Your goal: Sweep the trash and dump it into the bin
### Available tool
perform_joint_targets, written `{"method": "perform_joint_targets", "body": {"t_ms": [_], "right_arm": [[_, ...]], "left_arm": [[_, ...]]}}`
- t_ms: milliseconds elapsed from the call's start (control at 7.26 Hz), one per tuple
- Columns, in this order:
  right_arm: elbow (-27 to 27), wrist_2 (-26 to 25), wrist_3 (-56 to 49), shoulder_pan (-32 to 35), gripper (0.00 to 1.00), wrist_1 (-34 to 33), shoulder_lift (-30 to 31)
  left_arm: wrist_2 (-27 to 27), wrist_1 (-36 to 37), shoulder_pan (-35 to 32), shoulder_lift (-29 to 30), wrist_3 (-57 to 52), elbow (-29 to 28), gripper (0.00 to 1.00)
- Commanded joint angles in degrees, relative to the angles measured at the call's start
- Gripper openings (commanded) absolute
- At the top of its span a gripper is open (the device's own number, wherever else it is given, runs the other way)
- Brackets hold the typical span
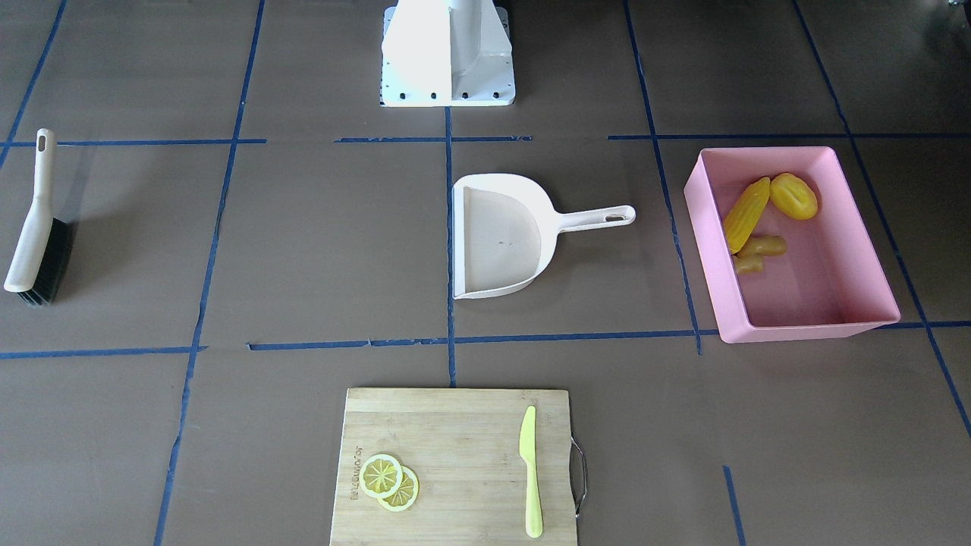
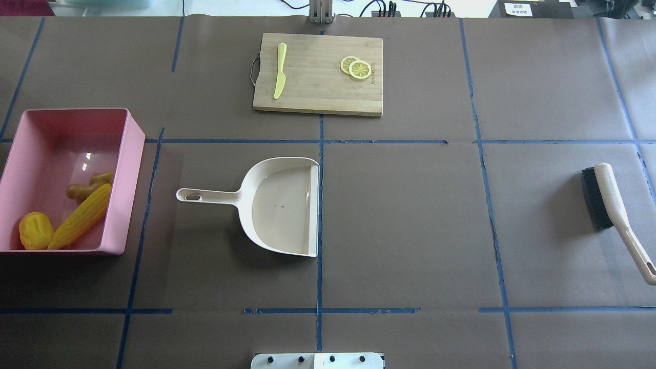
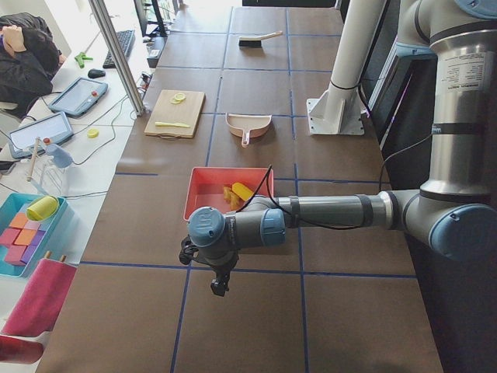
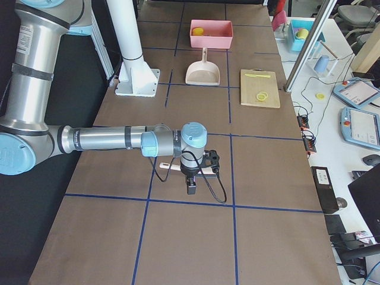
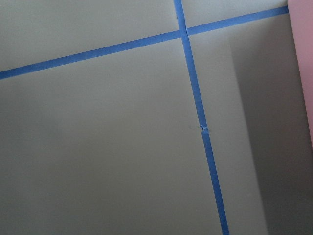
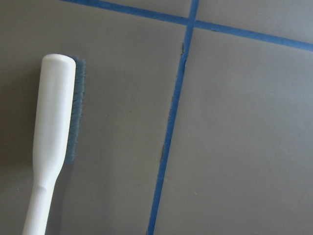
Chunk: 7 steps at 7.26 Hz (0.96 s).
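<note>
The pink bin (image 1: 705, 220) (image 2: 130, 179) holds all the trash: the corn cob (image 1: 746, 214) (image 2: 81, 217), the yellow potato lump (image 1: 793, 196) (image 2: 36, 230) and the ginger root (image 1: 758, 250) (image 2: 87, 187). My left gripper (image 3: 220, 287) shows only in the exterior left view, hanging above bare table just off the bin's (image 3: 194, 194) outer end; I cannot tell if it is open. My right gripper (image 4: 191, 189) shows only in the exterior right view, above the brush (image 4: 169, 166); I cannot tell its state. No fingers show in either wrist view.
The cream dustpan (image 1: 501, 235) (image 2: 282, 205) lies empty mid-table, handle toward the bin. The brush (image 1: 34, 227) (image 2: 610, 205) (image 6: 51, 137) lies at the table's other end. A wooden cutting board (image 2: 318, 92) at the far side carries lemon slices (image 2: 356, 67) and a yellow-green knife (image 2: 280, 77).
</note>
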<state>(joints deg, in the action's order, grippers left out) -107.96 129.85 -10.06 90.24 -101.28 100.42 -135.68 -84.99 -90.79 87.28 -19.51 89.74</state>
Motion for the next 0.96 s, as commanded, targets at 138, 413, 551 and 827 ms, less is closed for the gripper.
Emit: {"method": "perform_joint_targets", "body": {"t_ms": [138,413,551,827], "right_arm": [[0.2,0.1,0.2,2.6,1.0,0.4,3.3],[0.0,0.1,2.1,2.1,1.0,0.6,3.1],[0.1,0.1,2.2,1.8,1.0,0.6,3.0],[0.2,0.3,2.6,0.9,1.0,2.0,3.0]], "left_arm": [[-0.1,0.0,-0.1,-0.1,0.0,0.2,1.0],[-0.1,-0.2,0.0,-1.8,-0.1,0.8,1.0],[0.1,-0.3,0.1,-1.8,-0.1,0.9,1.0],[0.2,-0.3,0.1,-1.9,0.0,0.6,1.0]]}}
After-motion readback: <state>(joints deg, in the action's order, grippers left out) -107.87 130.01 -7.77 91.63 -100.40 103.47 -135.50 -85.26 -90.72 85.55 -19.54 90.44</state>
